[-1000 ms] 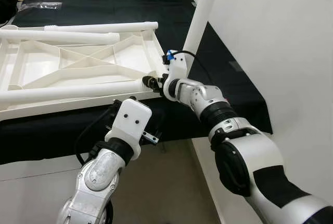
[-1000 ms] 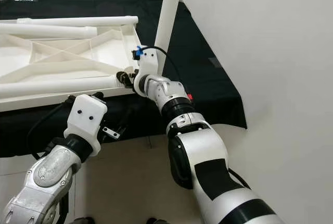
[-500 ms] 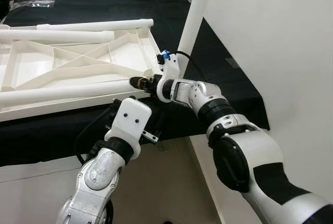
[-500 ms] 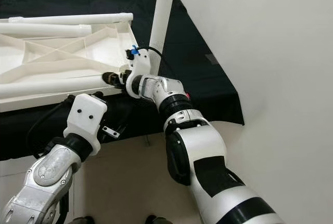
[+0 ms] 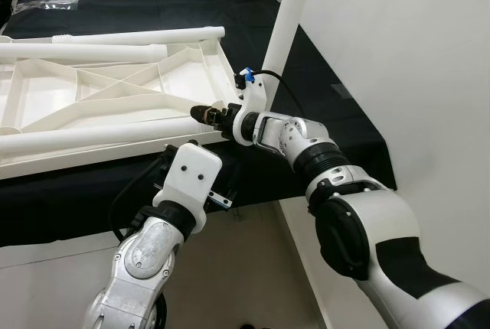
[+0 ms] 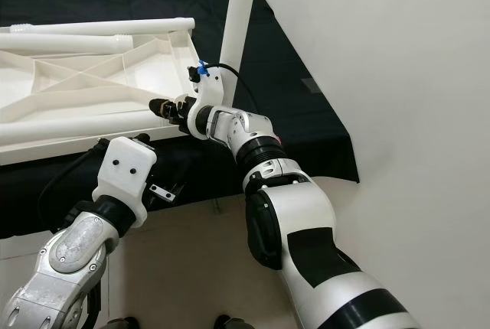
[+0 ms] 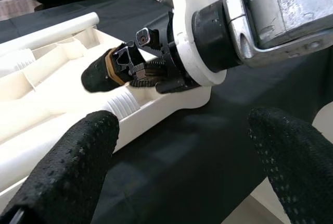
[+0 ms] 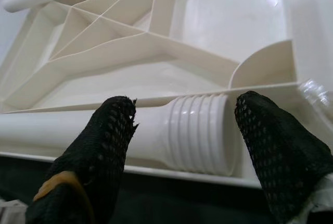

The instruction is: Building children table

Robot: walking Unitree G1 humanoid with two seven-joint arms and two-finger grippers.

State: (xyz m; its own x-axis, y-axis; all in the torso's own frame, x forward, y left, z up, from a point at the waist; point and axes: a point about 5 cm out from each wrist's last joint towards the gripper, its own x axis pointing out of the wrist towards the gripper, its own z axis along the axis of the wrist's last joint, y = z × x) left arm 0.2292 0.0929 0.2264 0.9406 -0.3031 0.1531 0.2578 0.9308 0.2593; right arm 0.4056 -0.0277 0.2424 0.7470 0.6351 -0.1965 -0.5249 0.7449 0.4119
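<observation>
1. The right gripper (image 5: 205, 112) reaches over the near right corner of the upturned white table top (image 5: 92, 99), its two black fingers (image 8: 109, 146) spread apart on either side of the threaded end of a loose table leg (image 8: 197, 133). The fingers straddle the leg without pressing on it; whether either pad touches cannot be told.
2. The left gripper (image 7: 177, 161) hangs below the near edge of the black cloth-covered work table (image 5: 337, 122), fingers wide open and holding nothing, aimed up at the right wrist.
3. The table top lies underside up on the black cloth, showing moulded ribs that cross in diagonals inside a raised rim.
4. The loose leg lies along the near rim, its ridged end at the right corner. Two more legs (image 5: 138, 37) lie along the far rim. A white pole (image 5: 285, 27) stands upright beside the near right corner.
5. Compared with a second ago, the right gripper has moved only slightly, still at the leg's threaded end. The left arm stays where it was.
</observation>
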